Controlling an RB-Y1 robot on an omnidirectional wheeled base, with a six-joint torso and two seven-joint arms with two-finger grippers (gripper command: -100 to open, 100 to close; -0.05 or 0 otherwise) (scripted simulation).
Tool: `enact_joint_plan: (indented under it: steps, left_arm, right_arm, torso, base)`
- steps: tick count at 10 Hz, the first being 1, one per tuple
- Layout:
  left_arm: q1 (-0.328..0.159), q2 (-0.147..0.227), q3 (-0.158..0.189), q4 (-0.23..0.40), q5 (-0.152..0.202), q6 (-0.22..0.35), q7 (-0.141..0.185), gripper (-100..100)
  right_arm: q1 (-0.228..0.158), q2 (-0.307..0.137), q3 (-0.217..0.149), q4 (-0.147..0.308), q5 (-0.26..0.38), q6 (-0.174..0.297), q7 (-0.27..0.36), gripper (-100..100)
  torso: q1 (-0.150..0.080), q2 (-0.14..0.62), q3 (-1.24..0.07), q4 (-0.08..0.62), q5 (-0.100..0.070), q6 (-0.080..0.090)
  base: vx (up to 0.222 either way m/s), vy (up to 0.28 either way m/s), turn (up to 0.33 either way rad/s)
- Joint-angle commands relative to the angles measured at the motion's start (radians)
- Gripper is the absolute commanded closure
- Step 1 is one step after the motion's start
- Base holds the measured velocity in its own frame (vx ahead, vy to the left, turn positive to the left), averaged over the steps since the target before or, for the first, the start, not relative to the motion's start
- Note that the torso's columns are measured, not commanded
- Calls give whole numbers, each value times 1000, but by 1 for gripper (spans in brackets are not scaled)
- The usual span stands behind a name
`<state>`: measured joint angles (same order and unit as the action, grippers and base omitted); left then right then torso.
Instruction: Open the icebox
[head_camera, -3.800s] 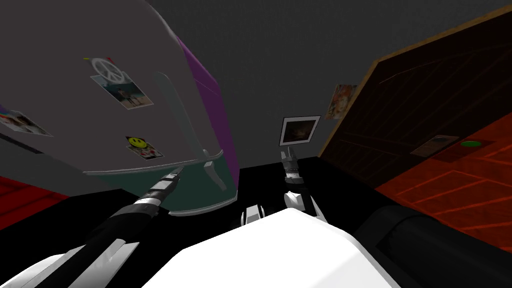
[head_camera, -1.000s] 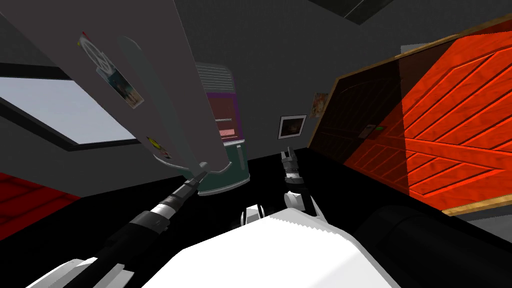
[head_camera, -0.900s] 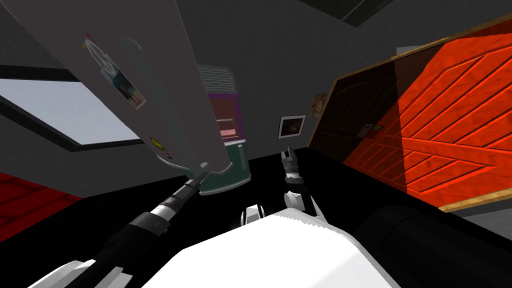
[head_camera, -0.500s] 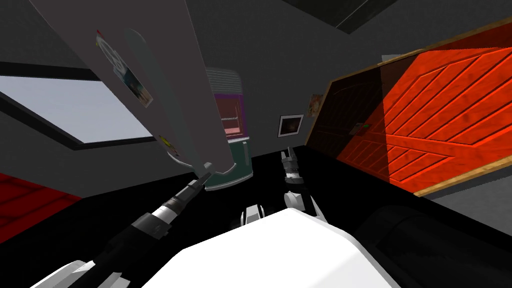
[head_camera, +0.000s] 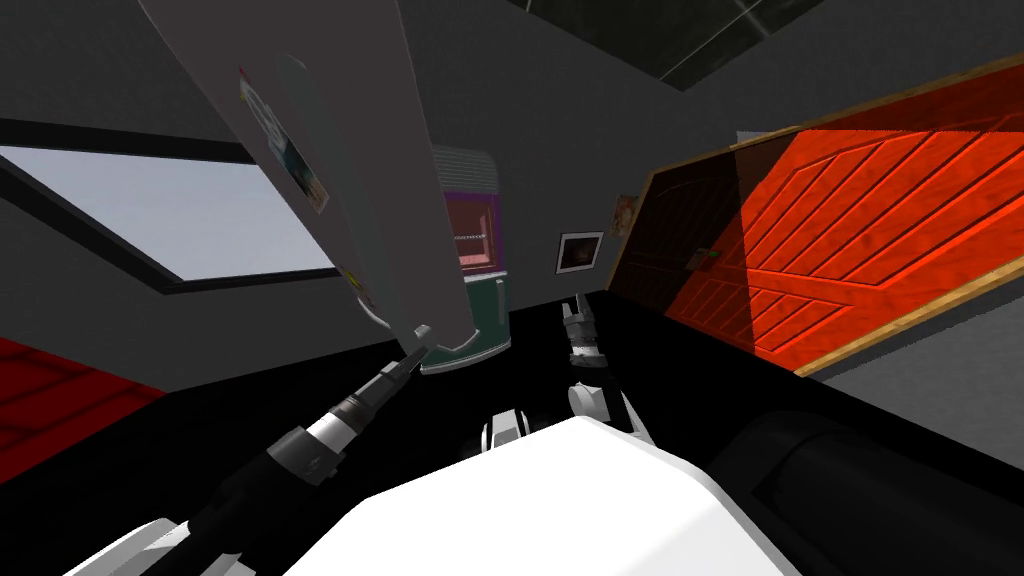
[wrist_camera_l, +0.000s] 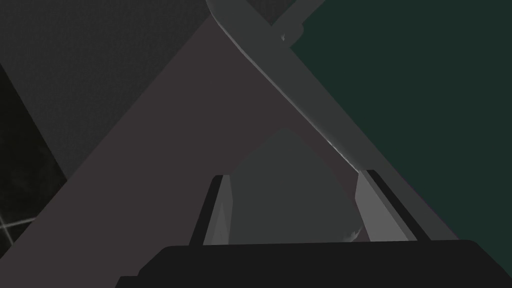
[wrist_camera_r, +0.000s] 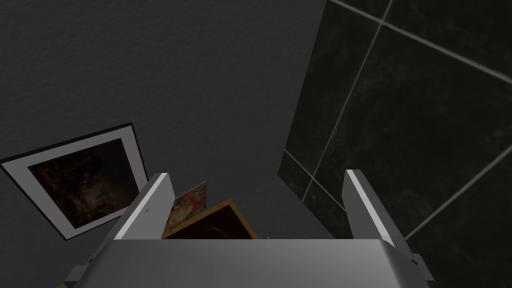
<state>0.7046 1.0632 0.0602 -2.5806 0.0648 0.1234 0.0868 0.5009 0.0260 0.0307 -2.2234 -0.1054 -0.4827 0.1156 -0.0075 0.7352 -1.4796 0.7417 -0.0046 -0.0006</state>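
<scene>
The icebox door (head_camera: 385, 200), a broad grey slab, is standing wide open and is showing almost edge-on in the head view. Its long axis is running up and down like the cabinet's, sharing that view's slant, and its outer face is turning toward my left while its free edge is pointing at me. Off to my right a large red-orange wooden door (head_camera: 860, 220) is leaning across the grey wall, and on my left a pale window (head_camera: 180, 215) is showing beyond the icebox door. The icebox (head_camera: 470, 230) itself is standing behind the open door and ahead of me. Its purple-edged inside is lying exposed under a white ribbed top, and a dark green lower panel (head_camera: 489, 312) is sitting beneath. My left arm is reaching forward to the bottom of the door, where the left pincer (head_camera: 414, 353) is closing narrowly on the lower end of the door handle (wrist_camera_l: 285, 200), whose grey block is sitting between both fingers (wrist_camera_l: 372, 210). The handle's length is running up the door face. The right pincer (head_camera: 577, 305) is hanging well apart from the icebox, toward the wall, with its fingers (wrist_camera_r: 150, 200) spreading wide and holding nothing. A small framed picture (head_camera: 578, 252) is hanging on the wall above it, and stickers (head_camera: 290, 155) are clinging to the door's outer face.
</scene>
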Motion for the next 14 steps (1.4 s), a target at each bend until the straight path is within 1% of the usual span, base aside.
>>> enact_joint_plan:
  steps: [1,2,3,5,6,7,8,10,11,12,13,14]
  left_arm:
    - [0,18,-1,3,2,-26,2,100]
    - [1,37,-2,7,5,-51,5,100]
    - [1,37,-2,7,5,-51,5,100]
    - [1,73,-4,13,9,-103,10,100]
    - [1,73,-4,13,9,-103,10,100]
    - [1,92,-5,16,12,-129,12,100]
    - [1,92,-5,16,12,-129,12,100]
    - [2,129,-7,23,16,-180,17,100]
    - [2,129,-7,23,16,-180,17,100]
    - [2,147,-8,26,19,-206,19,100]
    - [33,171,10,21,34,-199,34,-100]
    - [42,193,39,18,49,-210,46,-100]
  right_arm:
    - [0,0,0,0,0,0,0,0]
    - [0,0,0,0,0,0,0,0]
    - [0,0,0,0,0,0,0,0]
    - [0,0,0,0,0,0,0,0]
    - [0,0,0,0,0,0,0,0]
    - [0,0,0,0,0,0,0,0]
    - [0,0,0,0,0,0,0,0]
    - [0,0,0,0,0,0,0,0]
    - [0,0,0,0,0,0,0,0]
    - [0,0,0,0,0,0,0,0]
    - [0,0,0,0,0,0,0,0]
    - [0,0,0,0,0,0,0,0]
  torso:
    - [4,0,0,-2,1,1]
    - [10,1,1,-1,3,0]
    - [14,3,2,0,4,0]
    - [16,-1,-1,1,4,-1]
    - [15,0,-1,1,4,0]
    - [13,-2,-3,2,2,-1]
    - [14,-3,-5,3,1,-1]
    - [11,-4,-6,3,0,0]
    - [11,-2,-4,3,1,0]
    - [11,-1,-4,4,0,0]
    - [11,-1,-5,5,0,0]
    - [2,-4,-3,0,0,0]
  base:
    - [-71,183,-76]
    - [-109,210,-86]
    - [-106,198,-53]
    - [-108,252,-102]
    - [-121,235,-59]
    - [-115,256,-61]
    - [-106,211,-44]
    - [-126,234,-101]
    - [-109,244,-48]
    - [-102,262,-76]
    - [-42,118,77]
    - [31,-32,205]
